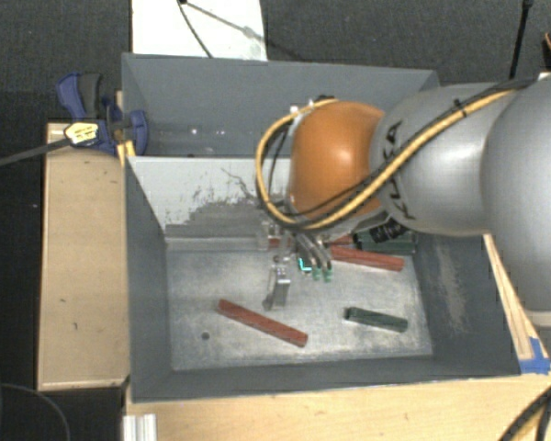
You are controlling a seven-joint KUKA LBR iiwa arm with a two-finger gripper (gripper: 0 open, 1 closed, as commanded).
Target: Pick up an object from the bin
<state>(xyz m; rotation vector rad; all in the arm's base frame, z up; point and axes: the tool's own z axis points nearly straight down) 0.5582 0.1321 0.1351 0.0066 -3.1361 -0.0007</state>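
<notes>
My gripper (277, 290) hangs below the orange wrist cover, low over the middle of the bin floor. Just below and in front of it lies a long red-brown stick (262, 322), flat and slanted, with a small gap between it and the gripper's tip. A short dark green block (376, 319) rests on the floor to the right. A second red stick (372, 260) lies further back on the right, its left end hidden under the arm. Nothing can be seen held in the gripper.
A dark thing (387, 233) lies half hidden under the arm at the back right. The arm and its cover hide the bin's back middle. The bin's sloped back wall is scuffed at its left part, and bare floor spreads to the left of the red-brown stick.
</notes>
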